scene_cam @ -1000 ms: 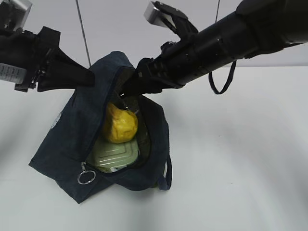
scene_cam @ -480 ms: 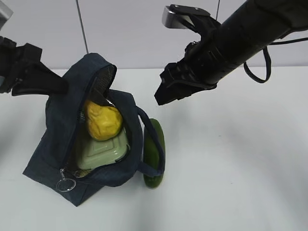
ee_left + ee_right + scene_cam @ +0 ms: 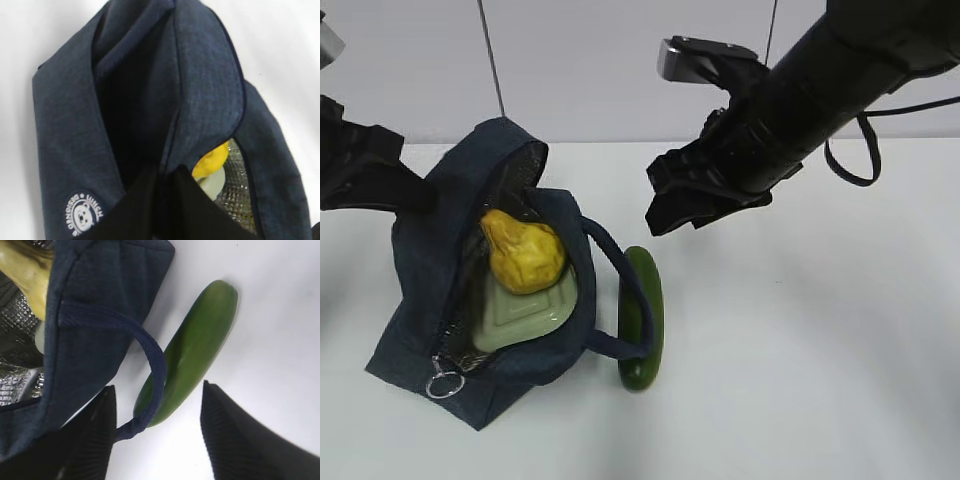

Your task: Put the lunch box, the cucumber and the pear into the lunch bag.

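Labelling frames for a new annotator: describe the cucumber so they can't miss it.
Find the navy lunch bag on the white table. The cucumber lies on the table just outside it, on the bag's right, behind the loop handle. It is the only long, dark green thing.

Right gripper (image 3: 672,212) now out of lunch bag (image 3: 430,270), raised, jaws apart and empty. Bag slid left. Cucumber (image 3: 642,318) now exposed on table outside bag, under loop handle (image 3: 615,290).
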Controlling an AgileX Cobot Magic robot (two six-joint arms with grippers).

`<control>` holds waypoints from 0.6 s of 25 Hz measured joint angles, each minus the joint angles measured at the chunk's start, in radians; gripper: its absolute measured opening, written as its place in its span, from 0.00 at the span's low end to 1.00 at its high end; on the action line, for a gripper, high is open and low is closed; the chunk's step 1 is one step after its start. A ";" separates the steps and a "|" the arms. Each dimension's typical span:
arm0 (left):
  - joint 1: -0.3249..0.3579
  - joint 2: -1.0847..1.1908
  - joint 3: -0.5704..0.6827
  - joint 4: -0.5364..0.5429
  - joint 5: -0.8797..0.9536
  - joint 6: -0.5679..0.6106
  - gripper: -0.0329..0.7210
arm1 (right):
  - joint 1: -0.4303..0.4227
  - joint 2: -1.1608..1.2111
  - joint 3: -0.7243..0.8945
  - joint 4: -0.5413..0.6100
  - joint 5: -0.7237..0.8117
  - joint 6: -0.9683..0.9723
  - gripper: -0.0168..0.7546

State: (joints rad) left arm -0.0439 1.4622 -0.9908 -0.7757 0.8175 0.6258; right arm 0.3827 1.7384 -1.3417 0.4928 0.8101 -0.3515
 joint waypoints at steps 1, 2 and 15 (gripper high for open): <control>0.000 0.000 0.000 0.029 -0.003 -0.019 0.07 | 0.005 0.009 0.000 -0.007 -0.006 0.014 0.57; 0.000 0.000 0.000 0.052 -0.008 -0.040 0.07 | 0.007 0.016 0.000 -0.014 -0.009 0.025 0.57; 0.000 0.000 0.000 0.163 -0.030 -0.151 0.06 | 0.024 0.219 -0.307 -0.264 0.207 0.317 0.57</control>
State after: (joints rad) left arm -0.0439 1.4622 -0.9908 -0.6128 0.7875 0.4749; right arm 0.4066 1.9574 -1.6491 0.2292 1.0176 -0.0343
